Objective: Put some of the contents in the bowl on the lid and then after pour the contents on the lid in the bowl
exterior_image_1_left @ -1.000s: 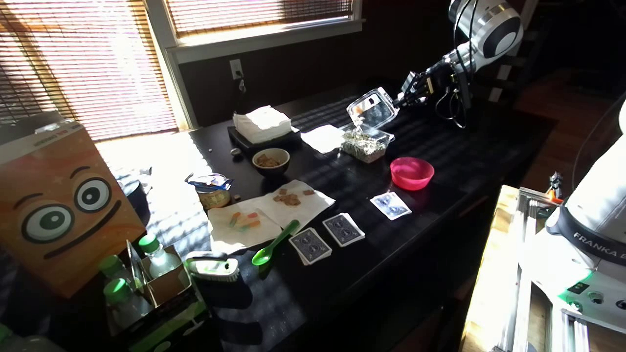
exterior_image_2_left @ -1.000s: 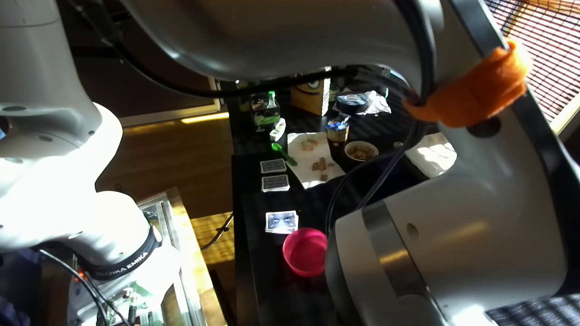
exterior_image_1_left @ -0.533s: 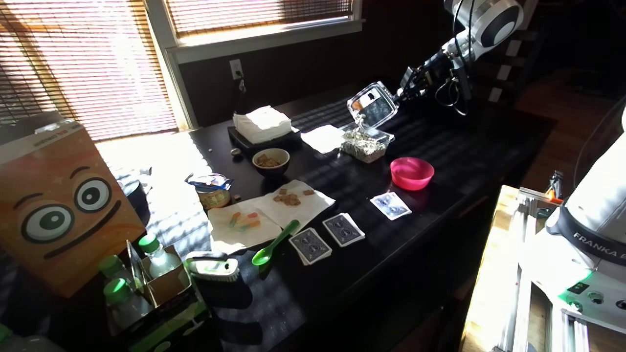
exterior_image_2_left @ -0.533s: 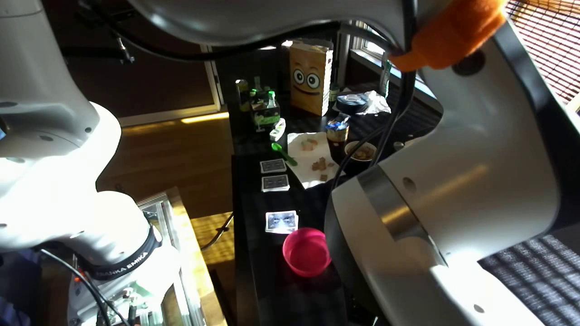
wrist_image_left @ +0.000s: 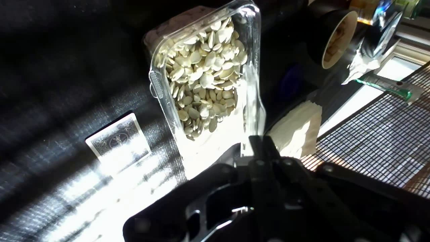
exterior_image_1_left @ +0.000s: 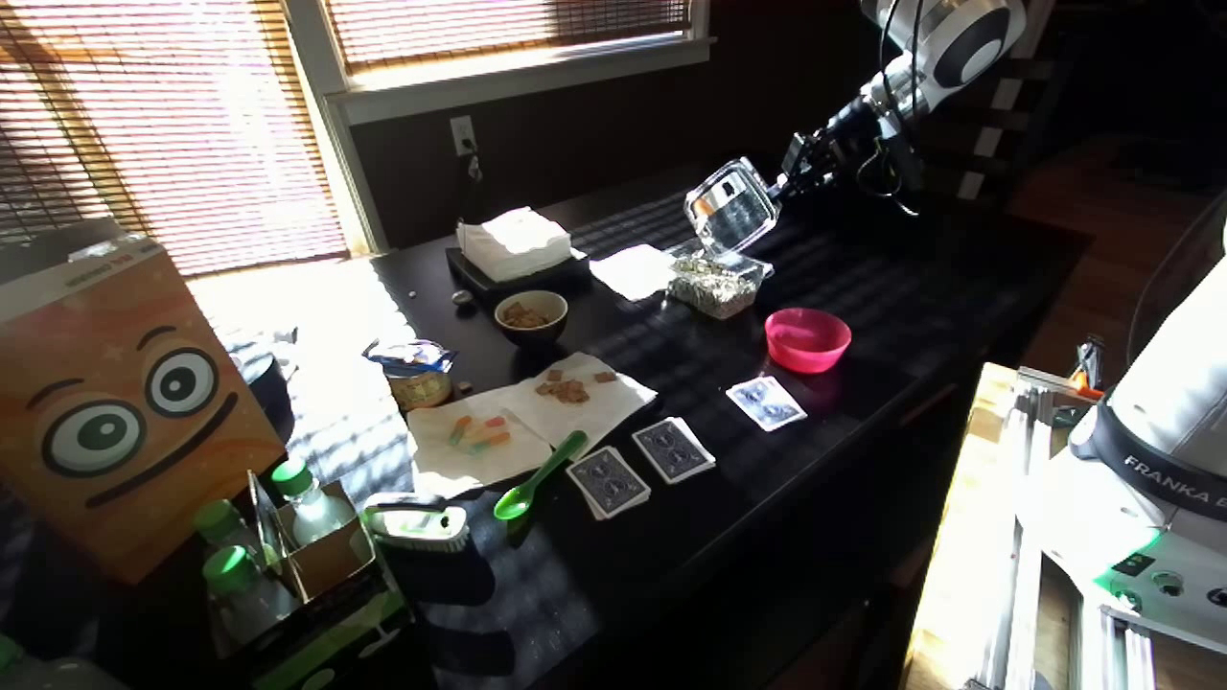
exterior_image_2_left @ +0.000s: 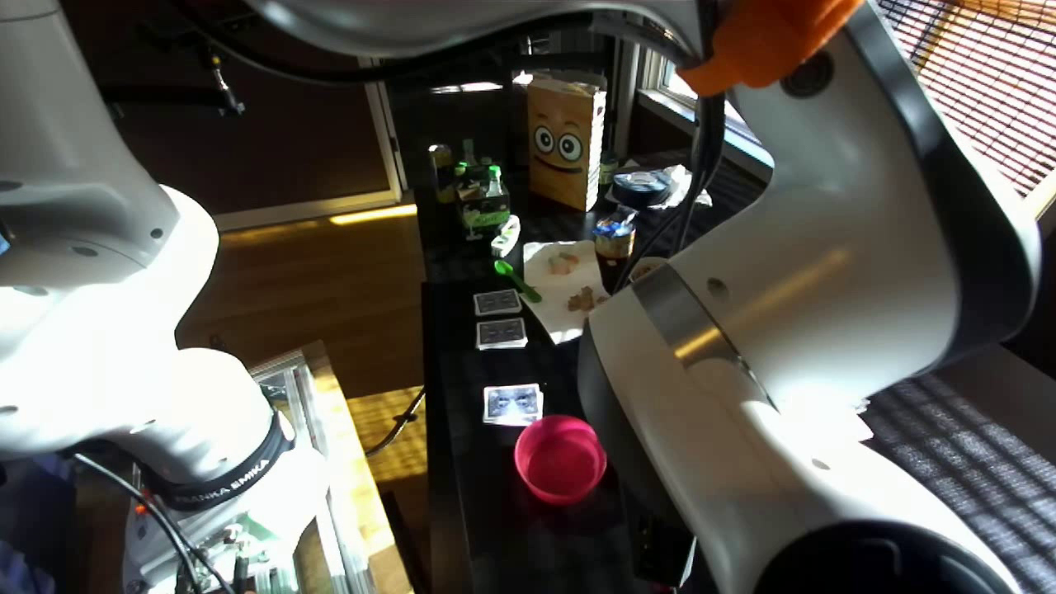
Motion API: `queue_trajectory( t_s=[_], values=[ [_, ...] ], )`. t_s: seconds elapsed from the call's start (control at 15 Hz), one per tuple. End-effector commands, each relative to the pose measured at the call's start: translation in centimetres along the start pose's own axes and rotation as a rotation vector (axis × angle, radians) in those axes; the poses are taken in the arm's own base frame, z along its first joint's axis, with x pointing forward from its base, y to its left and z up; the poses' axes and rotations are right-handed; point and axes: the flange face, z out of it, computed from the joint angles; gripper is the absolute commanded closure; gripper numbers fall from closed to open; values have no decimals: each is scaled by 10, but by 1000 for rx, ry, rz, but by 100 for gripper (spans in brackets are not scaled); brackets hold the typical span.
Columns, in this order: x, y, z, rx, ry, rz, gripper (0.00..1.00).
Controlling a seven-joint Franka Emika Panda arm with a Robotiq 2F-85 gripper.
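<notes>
In an exterior view, your gripper (exterior_image_1_left: pixel 780 186), dark against a dark background, holds the lid (exterior_image_1_left: pixel 736 211) steeply tilted at the far rim of the clear bowl (exterior_image_1_left: pixel 748 286); you can't tell whether lid and bowl touch. In an exterior view, your arm (exterior_image_2_left: pixel 825 272) hides gripper, lid and clear bowl, and leaves only a sliver of the brown-filled bowl (exterior_image_2_left: pixel 649 264), though the pink bowl (exterior_image_2_left: pixel 559 462) shows whole. In the wrist view, your jaws are pinching the lid, seen nearly edge-on; the pale seeds (wrist_image_left: pixel 203 77) lie in the clear bowl, its end nearest the gripper lost in glare, which also washes out part of a card pile (wrist_image_left: pixel 116 136).
</notes>
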Motion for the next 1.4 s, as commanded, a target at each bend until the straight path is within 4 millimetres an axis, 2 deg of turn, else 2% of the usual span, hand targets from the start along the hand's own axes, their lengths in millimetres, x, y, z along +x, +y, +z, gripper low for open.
queue_trajectory(
  t_s=[0.0, 1.33],
  values=[
    [-5, -12, -4, -47, 11, -35, 100],
    [-20, -48, -14, -210, 85, -247, 100]
  ],
)
